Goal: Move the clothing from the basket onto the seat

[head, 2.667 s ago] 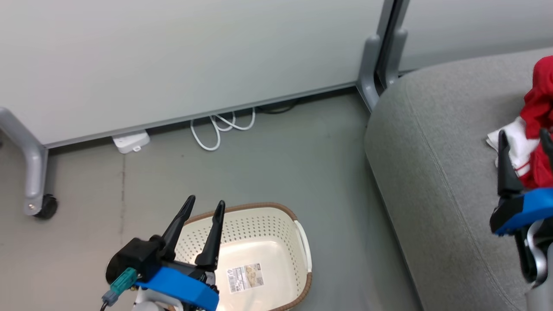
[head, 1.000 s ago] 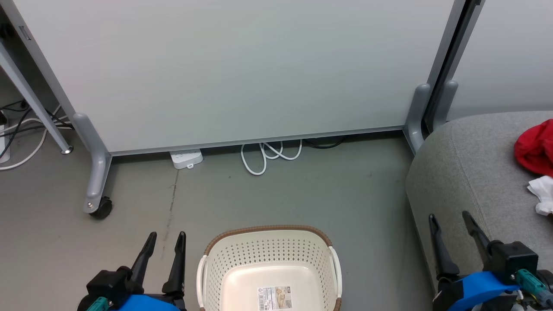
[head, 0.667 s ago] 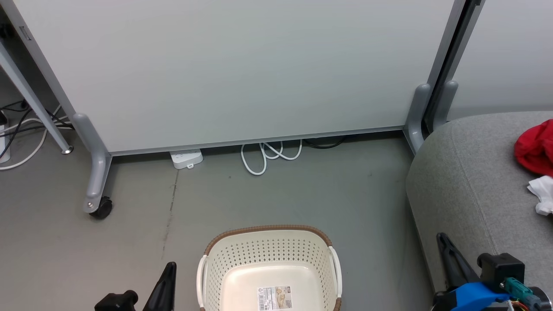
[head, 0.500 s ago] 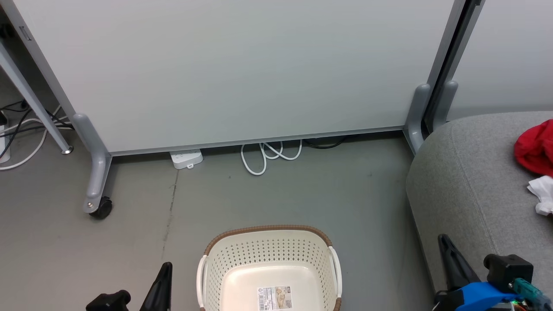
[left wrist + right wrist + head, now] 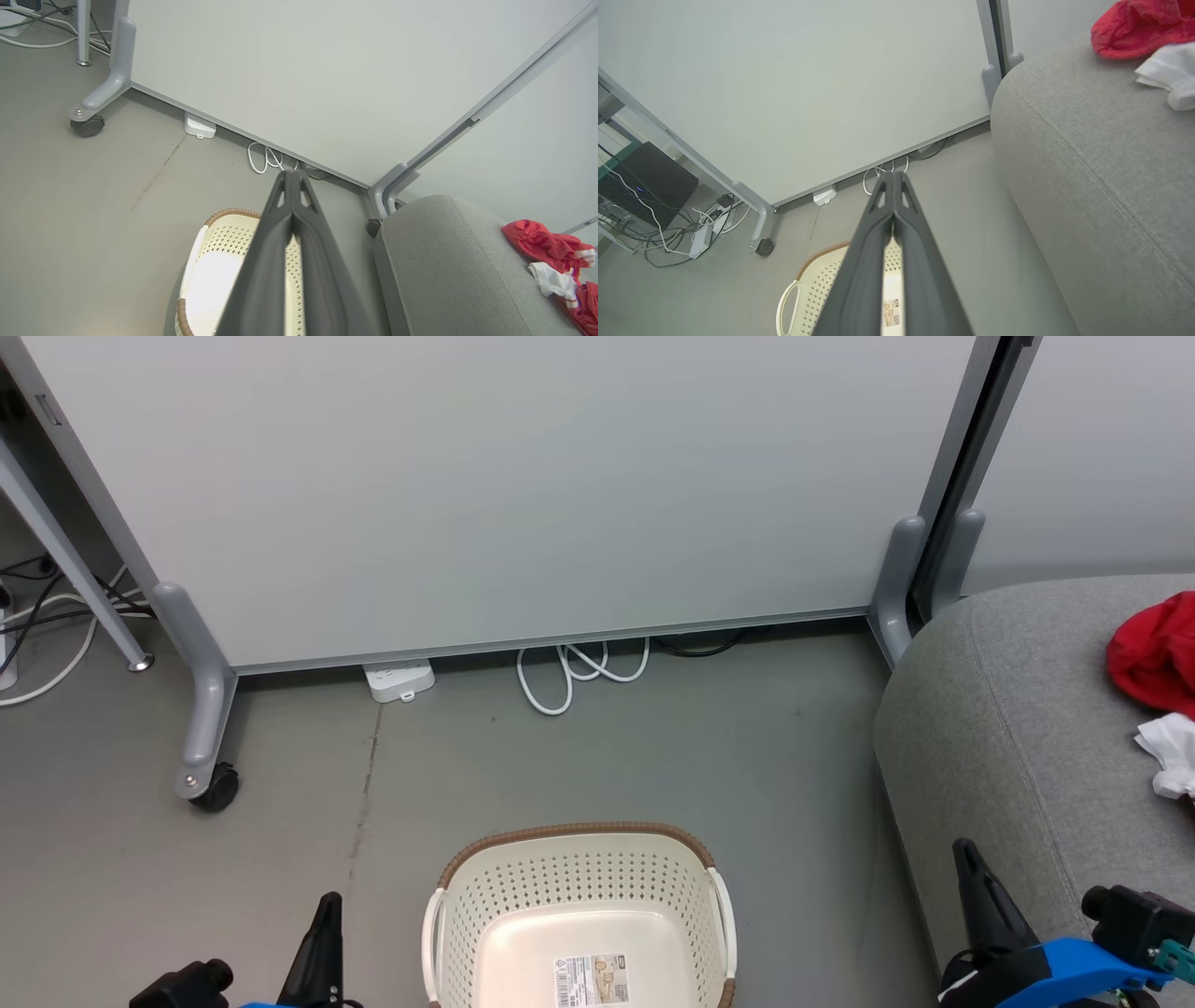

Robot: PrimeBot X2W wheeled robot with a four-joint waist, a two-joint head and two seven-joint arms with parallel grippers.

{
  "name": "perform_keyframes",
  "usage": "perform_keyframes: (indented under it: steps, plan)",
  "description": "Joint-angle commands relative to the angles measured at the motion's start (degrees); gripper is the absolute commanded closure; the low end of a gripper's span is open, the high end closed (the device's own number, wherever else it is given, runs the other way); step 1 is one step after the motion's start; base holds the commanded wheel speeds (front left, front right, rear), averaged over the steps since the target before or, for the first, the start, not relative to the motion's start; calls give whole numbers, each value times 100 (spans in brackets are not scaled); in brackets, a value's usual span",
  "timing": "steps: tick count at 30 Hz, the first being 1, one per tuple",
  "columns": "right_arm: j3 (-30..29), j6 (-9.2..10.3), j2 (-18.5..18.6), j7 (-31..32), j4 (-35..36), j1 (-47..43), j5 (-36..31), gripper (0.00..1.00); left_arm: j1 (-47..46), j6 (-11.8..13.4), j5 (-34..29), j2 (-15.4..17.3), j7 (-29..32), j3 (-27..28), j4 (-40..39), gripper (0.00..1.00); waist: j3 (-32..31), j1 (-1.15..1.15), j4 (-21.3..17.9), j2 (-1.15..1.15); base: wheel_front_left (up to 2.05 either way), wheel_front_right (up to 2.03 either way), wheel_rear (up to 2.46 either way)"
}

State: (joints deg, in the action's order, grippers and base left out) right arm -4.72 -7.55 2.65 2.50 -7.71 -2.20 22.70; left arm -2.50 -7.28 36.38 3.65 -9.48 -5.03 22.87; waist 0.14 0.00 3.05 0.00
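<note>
Some soft bright red fabric clothing (image 5: 1153, 658) with a white part lies bunched on the large grey woven upholstered seat cushion (image 5: 1008, 728), ahead and to the right of the right pincer (image 5: 963, 851), which is clenched tight, holding nothing. Between it and the equally clenched left pincer (image 5: 327, 905) stands the cream perforated plastic basket (image 5: 579, 882).

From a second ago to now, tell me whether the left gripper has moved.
Yes. The left gripper has pulled back toward the head view's bottom edge, its tip now lower over the floor to the left of the basket, and it has shut.
</note>
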Motion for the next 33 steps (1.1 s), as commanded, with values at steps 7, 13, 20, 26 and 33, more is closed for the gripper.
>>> perform_keyframes:
  steps: [7,13,20,26,33]
  plan:
    - [-38,3,14,45,-14,255,890,100,-194,-9,712,16,195,190,-202,100,0,0,-22,0,0,0,0]
    - [-50,3,16,80,-70,320,1451,100,-213,-11,1162,9,326,279,-270,100,1,0,-40,0,0,0,0]
    - [-65,4,17,115,-131,381,2058,100,-236,-13,1650,1,466,381,-338,100,1,0,-60,0,0,0,0]
    - [-77,4,19,142,-177,434,2543,100,-258,-14,2041,-5,583,458,-397,100,1,0,-77,0,0,0,0]
    - [-90,5,21,177,-232,489,3078,100,-281,-16,2468,-13,704,548,-460,100,1,0,-97,0,0,0,0]
